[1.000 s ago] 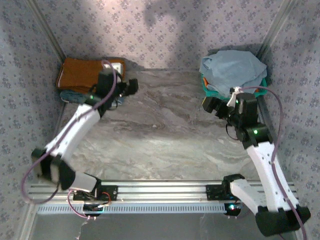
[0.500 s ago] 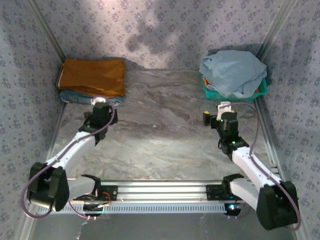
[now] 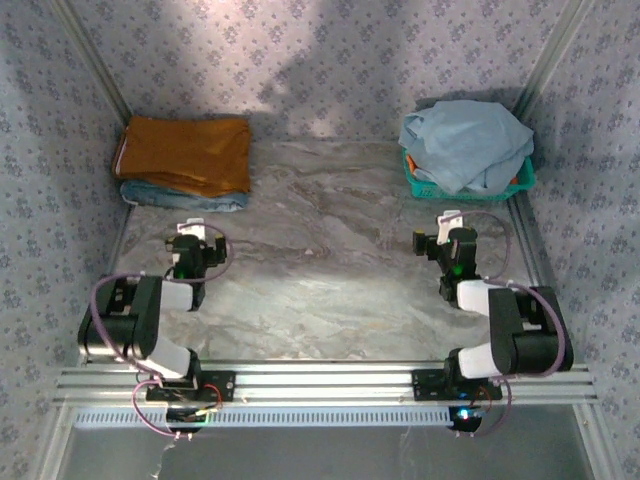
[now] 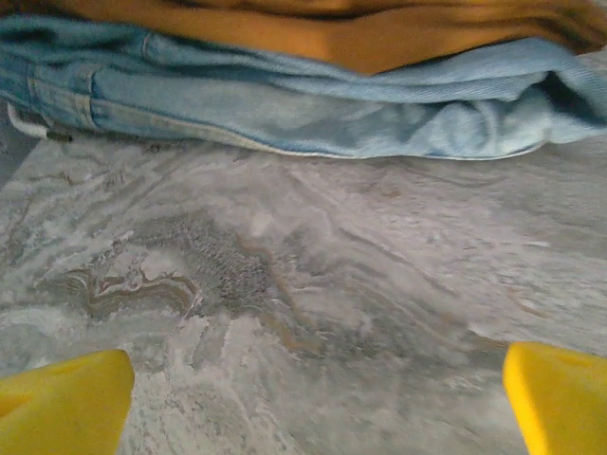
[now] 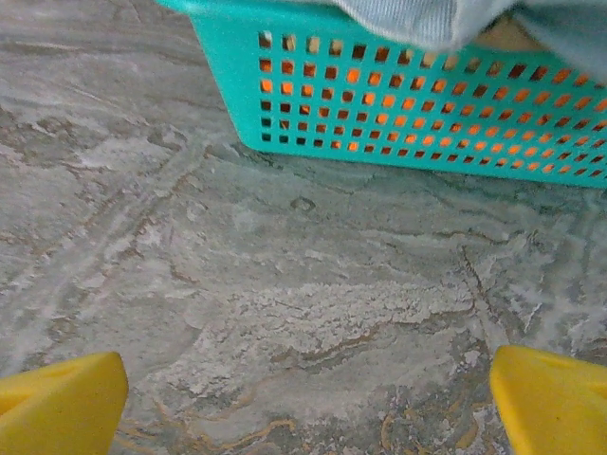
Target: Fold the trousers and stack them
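The rust-orange trousers (image 3: 186, 152) lie folded at the back left of the table, on top of a folded blue denim garment (image 3: 180, 195). In the left wrist view the trousers (image 4: 360, 38) show as an orange band above the denim (image 4: 313, 104). My left gripper (image 3: 190, 238) is pulled back a little in front of that stack, open, its yellow fingertips (image 4: 66, 403) wide apart over bare table. On the right side my right gripper (image 3: 440, 232) is drawn back too, open with nothing between its fingertips (image 5: 62, 403).
A teal basket (image 3: 420, 182) at the back right holds a pale blue garment (image 3: 465, 140); in the right wrist view the basket (image 5: 398, 104) stands just ahead of the fingers, with orange showing through its holes. Patterned walls close in the marble table (image 3: 320, 270).
Both arms have drawn back from the stack and the basket toward their bases and folded low. The left gripper has left the trousers lying on the denim.
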Action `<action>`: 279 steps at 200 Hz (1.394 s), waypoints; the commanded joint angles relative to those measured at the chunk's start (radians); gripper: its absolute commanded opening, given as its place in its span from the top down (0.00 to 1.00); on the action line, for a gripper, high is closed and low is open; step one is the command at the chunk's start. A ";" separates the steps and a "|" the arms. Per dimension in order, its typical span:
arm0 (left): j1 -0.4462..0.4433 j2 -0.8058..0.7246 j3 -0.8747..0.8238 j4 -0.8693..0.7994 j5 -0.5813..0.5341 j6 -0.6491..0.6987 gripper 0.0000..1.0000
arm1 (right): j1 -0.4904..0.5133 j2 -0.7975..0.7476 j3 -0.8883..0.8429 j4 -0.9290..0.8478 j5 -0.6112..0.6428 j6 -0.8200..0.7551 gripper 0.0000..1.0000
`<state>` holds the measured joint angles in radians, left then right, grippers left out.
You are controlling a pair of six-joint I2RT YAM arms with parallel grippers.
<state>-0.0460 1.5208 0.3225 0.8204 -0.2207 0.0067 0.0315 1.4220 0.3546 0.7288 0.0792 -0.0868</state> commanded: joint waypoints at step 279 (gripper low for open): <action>0.066 0.015 0.096 -0.015 0.182 -0.034 0.01 | -0.045 0.098 0.032 0.086 0.057 0.078 0.00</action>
<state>0.0246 1.5345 0.3969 0.8036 -0.0414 -0.0196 -0.0170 1.5078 0.3653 0.8181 0.1165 -0.0078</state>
